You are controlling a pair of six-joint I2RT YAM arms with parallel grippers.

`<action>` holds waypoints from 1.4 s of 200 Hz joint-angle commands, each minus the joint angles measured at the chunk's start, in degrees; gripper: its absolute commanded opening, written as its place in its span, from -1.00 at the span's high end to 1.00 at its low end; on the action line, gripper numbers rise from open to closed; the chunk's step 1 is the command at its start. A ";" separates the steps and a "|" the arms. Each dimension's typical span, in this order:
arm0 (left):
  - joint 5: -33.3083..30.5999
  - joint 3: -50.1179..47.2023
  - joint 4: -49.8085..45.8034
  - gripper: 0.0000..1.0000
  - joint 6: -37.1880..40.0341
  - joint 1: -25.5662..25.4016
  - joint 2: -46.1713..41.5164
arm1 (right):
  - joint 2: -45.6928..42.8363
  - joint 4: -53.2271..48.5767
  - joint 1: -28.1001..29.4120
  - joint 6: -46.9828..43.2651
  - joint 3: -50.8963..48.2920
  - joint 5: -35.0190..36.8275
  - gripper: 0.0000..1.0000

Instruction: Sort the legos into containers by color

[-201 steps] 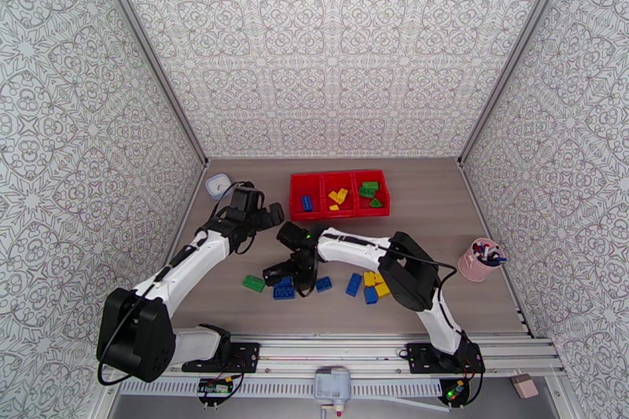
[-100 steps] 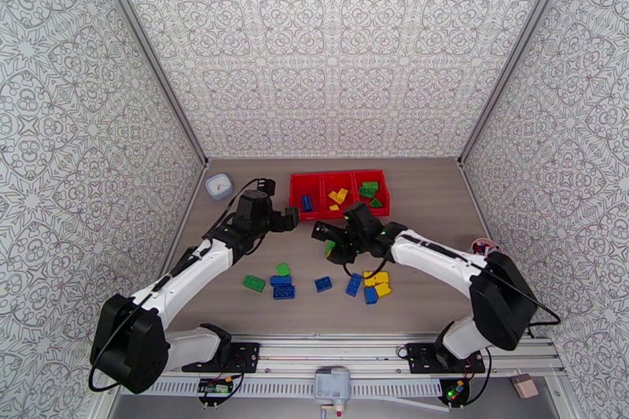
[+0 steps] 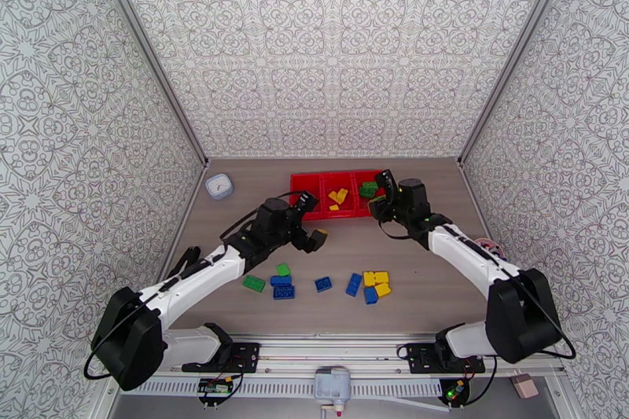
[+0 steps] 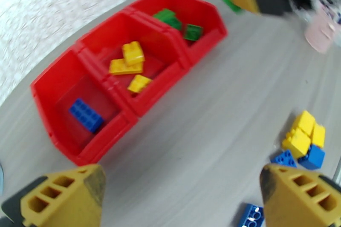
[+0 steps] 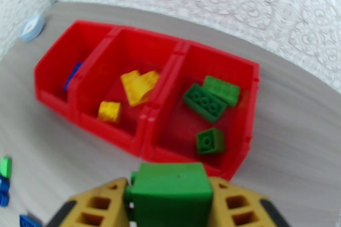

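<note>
Gripping a green brick (image 5: 170, 191) between its yellow fingers, the right claw (image 5: 170, 211) is closed on the brick's two sides, and a smooth face of the brick is toward the right wrist camera. From that camera the red tray (image 5: 140, 145) lies on the table at 12 o'clock of the claw, with its near wall just beyond the brick.

The tray's three compartments:
- The right compartment (image 5: 251, 96), straight ahead of the held brick, contains three green bricks (image 5: 204, 102).
- The middle compartment, at 11 o'clock, contains yellow bricks (image 5: 138, 85).
- The left compartment, at 10 o'clock, contains one blue brick (image 4: 86, 115).

Seen from above, the right claw (image 3: 379, 207) stands at the tray's (image 3: 297, 177) near right corner. The left claw (image 3: 310, 224) stands just off the tray's near wall, at 6 o'clock of the left compartment. Its fingers are spread wide apart.

From the left wrist camera the tray (image 4: 128, 115) lies at 11 o'clock of the left claw (image 4: 181, 193). A touching cluster of yellow and blue bricks (image 4: 304, 136) lies at 2 o'clock.

The loose legos (image 3: 322, 284) lie in a ragged row on the table (image 3: 440, 255), well apart from the tray at its 6 o'clock. The row is green and blue at 9 o'clock, blue and yellow at 3 o'clock. A small light-blue and white clock (image 3: 219, 186) stands at 9 o'clock of the tray.
</note>
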 commanded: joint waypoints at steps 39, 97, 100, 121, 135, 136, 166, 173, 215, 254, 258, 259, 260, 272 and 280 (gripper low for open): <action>8.45 0.03 -4.83 -0.96 6.55 -1.92 1.74 | 18.39 -10.20 -2.47 5.53 19.75 1.82 0.23; 8.04 0.77 -7.55 -0.97 7.30 -4.14 3.47 | 27.55 -12.89 -2.51 5.18 29.84 1.72 0.07; 7.90 0.84 -7.98 -0.98 7.48 -4.19 3.48 | 27.35 -12.85 -2.49 5.08 29.79 1.69 0.02; 6.91 1.60 -10.61 -0.99 8.52 -4.46 3.59 | 24.38 -10.81 -2.49 4.25 27.61 1.38 -0.38; 6.52 2.10 -12.53 -0.99 9.33 -5.01 3.79 | 21.55 -9.54 -2.53 3.28 25.43 1.52 -0.58; 6.53 2.15 -12.66 -0.99 9.39 -5.09 3.81 | 21.37 -9.50 -2.47 3.21 25.31 1.51 -0.59; 6.13 2.90 -16.36 -0.99 10.94 -7.52 4.96 | 15.63 -6.65 -2.51 1.58 19.79 1.69 -0.83; 5.87 2.99 -17.16 -0.99 11.04 -8.14 5.41 | 14.40 -5.84 -2.49 1.27 18.39 1.63 -0.86; 4.09 3.51 -19.96 -0.99 10.92 -11.12 8.21 | 10.37 -4.48 -2.58 0.84 13.41 1.40 -0.91; 0.95 4.81 -22.75 -0.98 11.83 -13.53 12.66 | 9.18 -4.13 -2.60 0.78 10.87 1.58 -0.92; 0.72 4.92 -22.92 -0.97 11.85 -13.60 13.07 | 9.07 -4.15 -2.66 0.76 10.65 1.57 -0.92; 0.69 4.92 -22.95 -0.97 11.84 -13.65 13.24 | 9.07 -4.08 -2.62 0.76 10.67 1.62 -0.92; 0.68 4.92 -23.01 -0.97 11.88 -13.71 13.37 | 9.07 -4.13 -2.64 0.80 10.63 1.60 -0.93; 0.17 5.25 -23.32 -0.93 11.91 -14.11 14.87 | 8.91 -3.96 -2.67 0.75 10.20 1.66 -0.93; 0.03 5.44 -23.67 -0.86 12.24 -14.35 15.97 | 8.90 -3.98 -2.69 0.76 10.15 1.71 -0.94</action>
